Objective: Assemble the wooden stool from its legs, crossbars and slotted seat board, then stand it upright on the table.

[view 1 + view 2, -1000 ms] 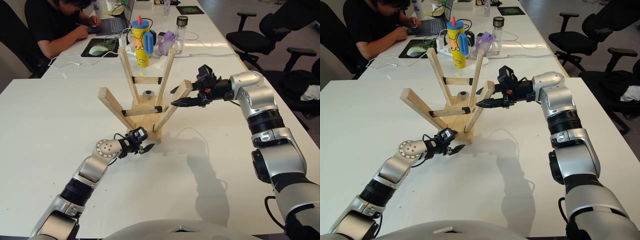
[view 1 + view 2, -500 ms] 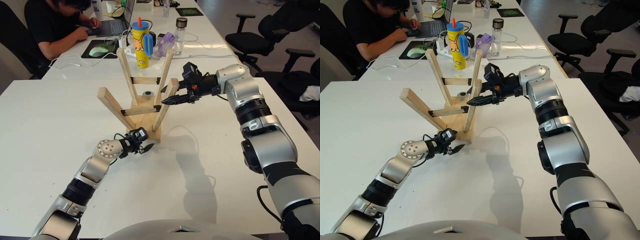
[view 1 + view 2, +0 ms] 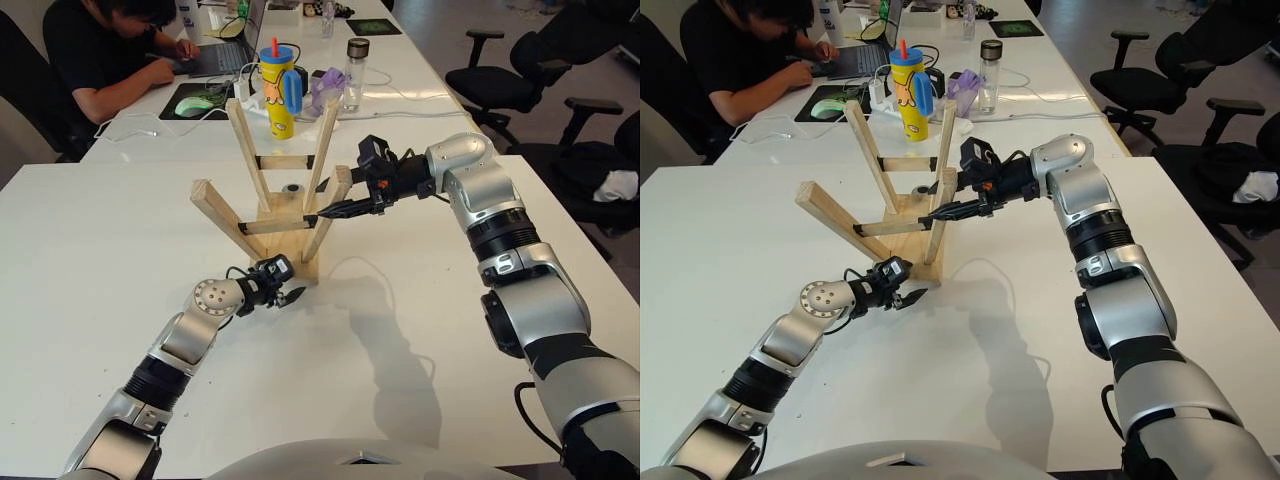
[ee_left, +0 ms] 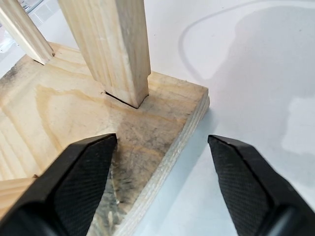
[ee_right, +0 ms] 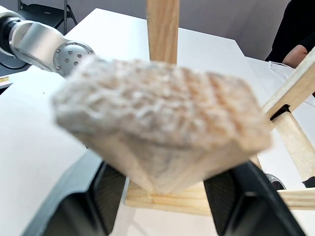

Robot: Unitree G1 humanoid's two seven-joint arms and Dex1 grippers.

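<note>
Left tool (image 4: 162, 142) gapes open across the near corner of the seat board (image 4: 59, 113). The stool (image 3: 285, 190) stands upturned mid-surface (image 3: 100, 300). Right tool (image 3: 318, 213) meets its right leg (image 3: 322, 240); grip cannot be told. A cup (image 3: 282, 90) stands past the far edge.

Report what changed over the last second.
The right gripper swung left at the near right leg of the stool, and that leg's top leaned slightly left with it. The left gripper stayed open at the corner of the seat board; the stool stayed upside down.
</note>
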